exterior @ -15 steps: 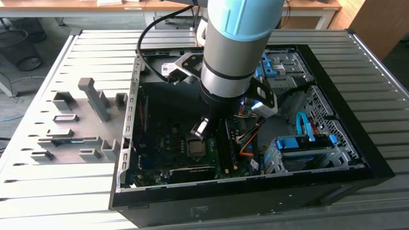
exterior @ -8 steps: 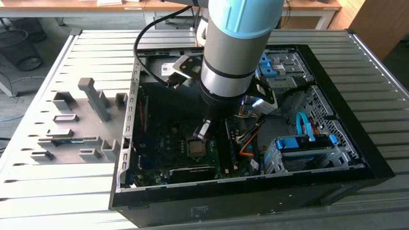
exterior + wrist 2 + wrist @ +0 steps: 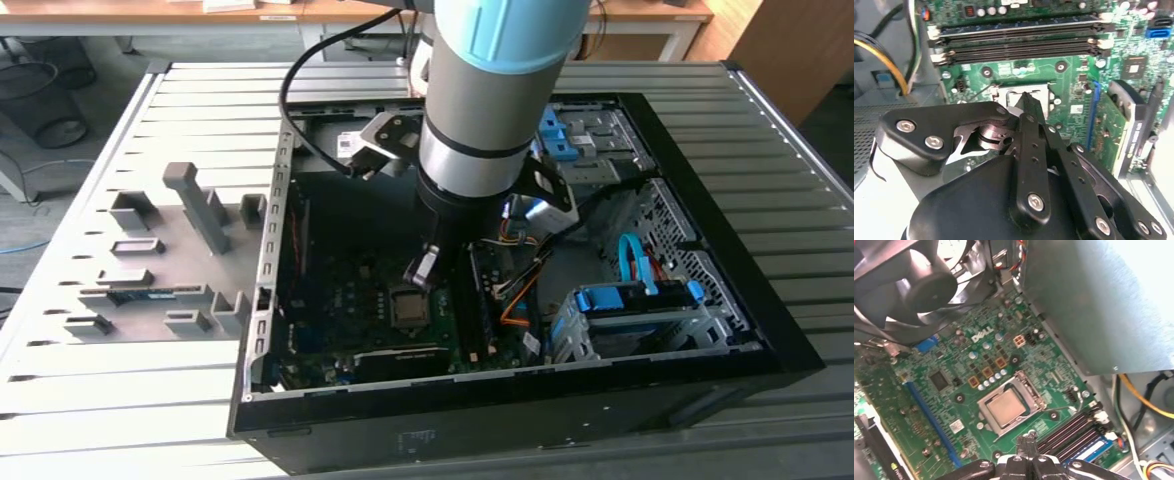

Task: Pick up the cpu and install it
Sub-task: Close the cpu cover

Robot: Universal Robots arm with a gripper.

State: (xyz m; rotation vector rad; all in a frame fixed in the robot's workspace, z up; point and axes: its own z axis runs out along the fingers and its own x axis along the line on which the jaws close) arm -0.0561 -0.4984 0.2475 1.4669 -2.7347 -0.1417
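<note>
The cpu (image 3: 1006,406), a flat silver-grey square, lies in its socket frame (image 3: 1021,385) on the green motherboard (image 3: 961,390) inside the open computer case (image 3: 747,330), flat and square with the frame's edges; being square, it offers no long axis to align with. In the first wrist view it sits just ahead of and below the tips of the gripper (image 3: 1027,440), near but clearly apart, with nothing between them. The gripper's fingers (image 3: 1031,437) are pressed together at their tips and carry nothing. In the second wrist view the same closed fingertips (image 3: 1030,102) hang over the socket, hiding most of the chip. From the exterior view, the gripper (image 3: 424,270) points down at the board directly above the socket area (image 3: 407,303).

Judging by how the chip lies, level inside the frame, it appears already seated.

Room around the chip is tight. The metal frame rims it on all sides. The long memory slots (image 3: 1074,432) run close by beyond one side of the socket, a dark fan (image 3: 929,282) stands off beyond the opposite side, and the grey power-supply box (image 3: 1094,300) overhangs the board to one side. Orange and yellow cables (image 3: 1141,395) trail near that box. The open space is straight above the chip.
</note>
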